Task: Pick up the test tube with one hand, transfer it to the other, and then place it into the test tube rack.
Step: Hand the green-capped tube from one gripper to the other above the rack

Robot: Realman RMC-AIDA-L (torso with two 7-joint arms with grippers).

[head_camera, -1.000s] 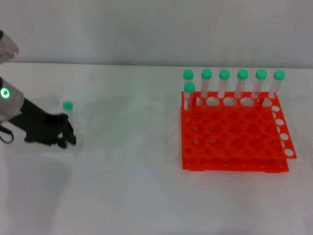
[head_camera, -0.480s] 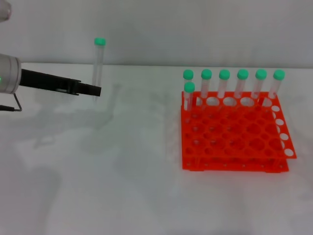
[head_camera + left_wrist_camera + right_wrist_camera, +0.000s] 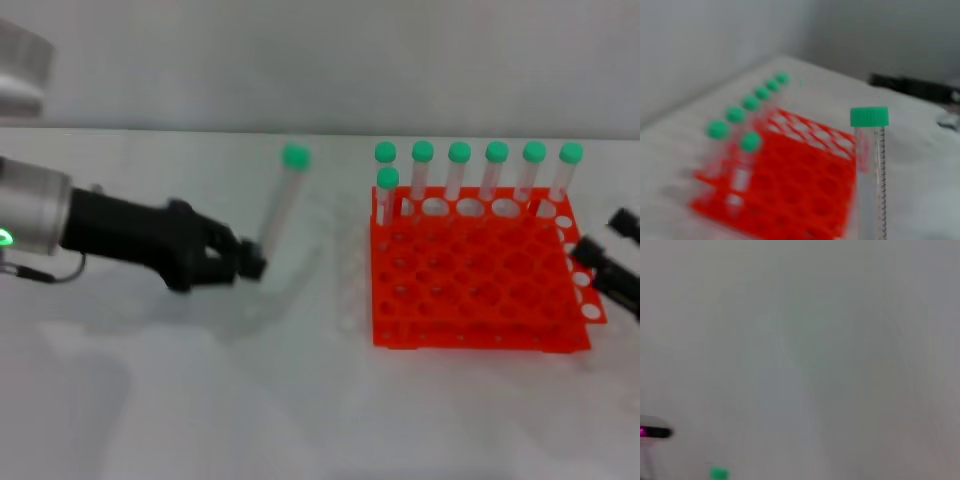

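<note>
White desk (image 3: 300, 400) carries the test tube rack (image 3: 475, 275). My left claw (image 3: 250, 262), left of the rack, is clamped on the test tube (image 3: 282, 205), which tilts cap-end toward the rack. My right claw (image 3: 610, 262) sits at the rack's right edge; it is open.

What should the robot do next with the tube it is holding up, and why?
Probably carry it a bit farther right and hold it steady for the swap. The left hand grips the test tube by its bottom end, tilted, cap up, just left of the rack. The right hand is only at the rack's right edge, too far to take it yet.
</note>
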